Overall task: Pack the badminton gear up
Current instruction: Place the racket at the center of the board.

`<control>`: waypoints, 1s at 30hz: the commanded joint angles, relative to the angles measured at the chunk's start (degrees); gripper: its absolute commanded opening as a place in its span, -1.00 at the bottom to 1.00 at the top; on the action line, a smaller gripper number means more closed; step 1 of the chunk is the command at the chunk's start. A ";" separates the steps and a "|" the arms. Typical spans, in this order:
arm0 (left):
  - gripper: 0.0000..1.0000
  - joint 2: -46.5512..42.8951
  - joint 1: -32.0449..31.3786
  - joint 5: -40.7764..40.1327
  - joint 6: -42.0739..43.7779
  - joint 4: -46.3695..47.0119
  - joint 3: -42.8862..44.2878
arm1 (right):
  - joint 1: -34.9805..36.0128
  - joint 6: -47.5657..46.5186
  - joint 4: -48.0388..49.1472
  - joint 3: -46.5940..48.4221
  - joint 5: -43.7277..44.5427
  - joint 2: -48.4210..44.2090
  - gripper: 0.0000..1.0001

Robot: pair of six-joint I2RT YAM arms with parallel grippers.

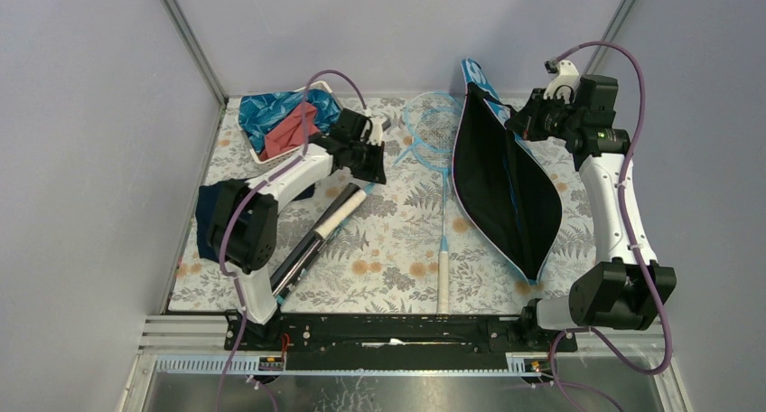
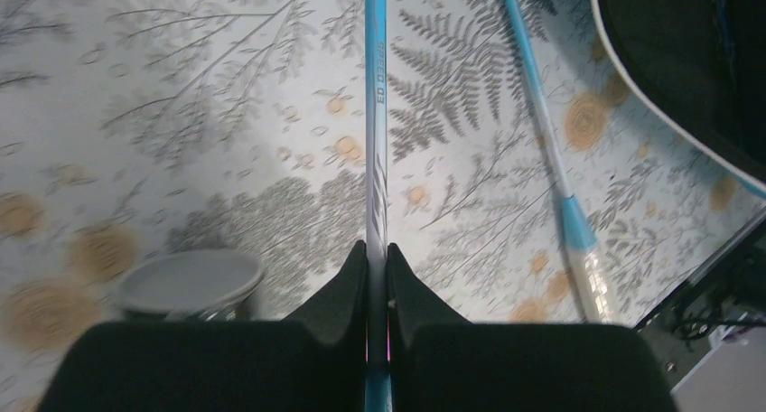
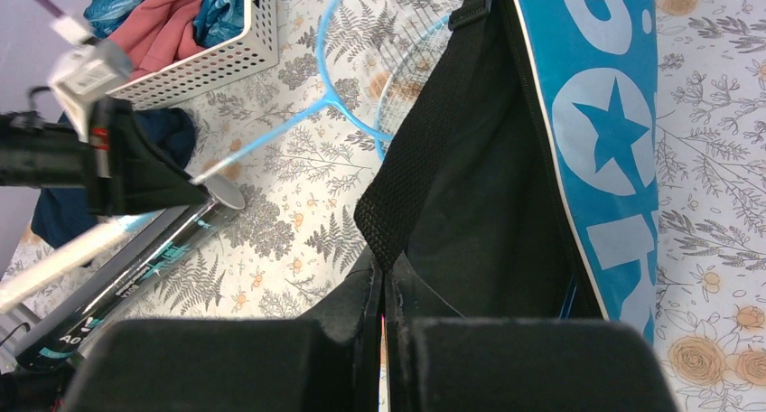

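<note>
My left gripper (image 2: 377, 245) is shut on the thin light-blue shaft (image 2: 376, 114) of one racket, holding it off the table. Its white handle (image 1: 345, 209) hangs over the long black tube (image 1: 296, 260), whose grey cap (image 2: 190, 281) shows beside my fingers. The second racket lies flat, its shaft (image 2: 540, 114) and white handle (image 1: 443, 281) pointing to the near edge. Both heads (image 1: 434, 123) overlap at the back. My right gripper (image 3: 382, 267) is shut on the black strap of the blue bag (image 1: 501, 182), holding its mouth wide open.
A white basket (image 3: 208, 55) with blue and red cloths stands at the back left. A navy cloth (image 3: 172, 127) lies beside the left arm. The floral table cover ends at a black rail (image 1: 388, 331) along the near edge.
</note>
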 commanded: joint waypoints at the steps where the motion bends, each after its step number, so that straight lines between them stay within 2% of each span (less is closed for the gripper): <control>1: -0.98 1.96 -2.92 -2.28 -9.76 12.61 -0.62 | 0.33 -0.56 -1.10 3.43 -2.02 0.25 -1.00; 10: -0.86 6.95 -6.30 -4.17 -14.18 18.99 -4.91 | 0.33 -0.56 -2.60 5.27 -3.67 0.94 -1.00; 15: -0.84 9.71 -7.46 -3.73 -14.13 20.59 -7.06 | 0.33 -0.55 -1.75 3.59 -4.21 0.89 -1.00; 19: -0.73 10.67 -7.92 -3.48 -13.52 21.04 -7.99 | 0.33 -0.51 -1.95 3.30 -4.73 1.10 -1.00; 30: 0.30 4.88 -7.79 -2.79 -4.96 16.95 -3.77 | 1.87 -0.57 -0.90 0.12 -4.60 0.19 -1.00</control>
